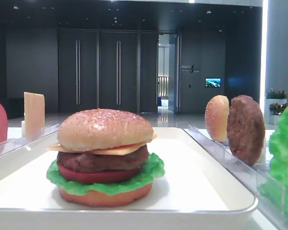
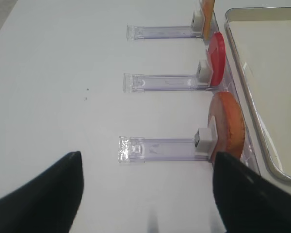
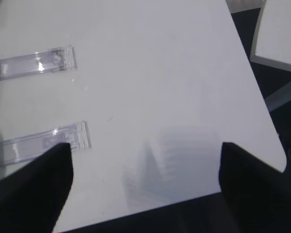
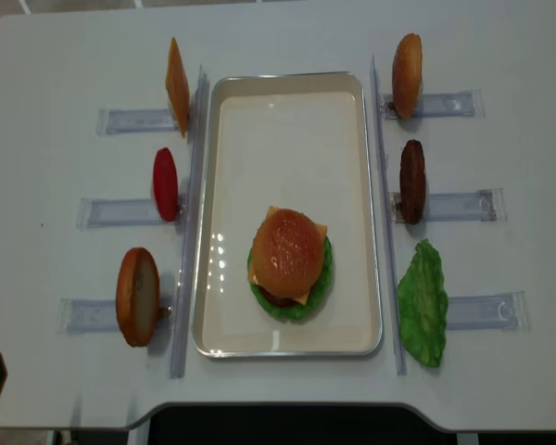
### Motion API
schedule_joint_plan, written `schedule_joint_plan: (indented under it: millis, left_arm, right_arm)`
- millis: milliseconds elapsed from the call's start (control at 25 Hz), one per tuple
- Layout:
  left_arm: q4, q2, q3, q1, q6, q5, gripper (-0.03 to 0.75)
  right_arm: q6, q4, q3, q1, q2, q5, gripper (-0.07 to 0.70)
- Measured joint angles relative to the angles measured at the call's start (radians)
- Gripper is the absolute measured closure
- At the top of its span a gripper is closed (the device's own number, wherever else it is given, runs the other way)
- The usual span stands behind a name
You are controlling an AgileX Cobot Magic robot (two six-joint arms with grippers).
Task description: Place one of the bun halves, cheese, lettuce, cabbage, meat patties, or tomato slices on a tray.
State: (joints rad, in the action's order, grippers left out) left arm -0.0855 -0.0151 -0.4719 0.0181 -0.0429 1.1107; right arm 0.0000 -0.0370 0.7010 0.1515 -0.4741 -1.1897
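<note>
One full burger (image 4: 290, 264) stacked on the tray (image 4: 287, 345), near end; both my pincers hang apart, grasping nothing.
L pincer (image 2: 148, 194) over bare surface (image 4: 65, 56) by bun base (image 2: 228, 126); R pincer (image 3: 145, 182) near surface edge. Farther R: lettuce (image 4: 423, 301), then meat patty (image 4: 412, 180), then bun top (image 4: 407, 74) upright in holders.

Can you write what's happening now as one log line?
stacked burger with seeded golden bun top: on large white rectangular tray | left gripper: open, empty | right gripper: open, empty
</note>
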Motion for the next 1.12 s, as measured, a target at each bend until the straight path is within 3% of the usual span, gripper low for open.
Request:
schedule_joint_plan:
  millis: [320, 600, 1120]
  left_arm:
    - [0.000, 0.000, 0.000, 0.000, 0.000, 0.000, 0.079]
    - [0.000, 0.000, 0.000, 0.000, 0.000, 0.000, 0.079]
    - [0.000, 0.000, 0.000, 0.000, 0.000, 0.000, 0.079]
  right_arm:
    - [0.019, 0.010, -0.102, 0.000, 0.287, -0.035, 0.050]
    - [0.018, 0.054, -0.158, 0.000, 0.458, -0.009, 0.050]
    - [0.000, 0.058, -0.195, 0.000, 0.482, 0.052, 0.050]
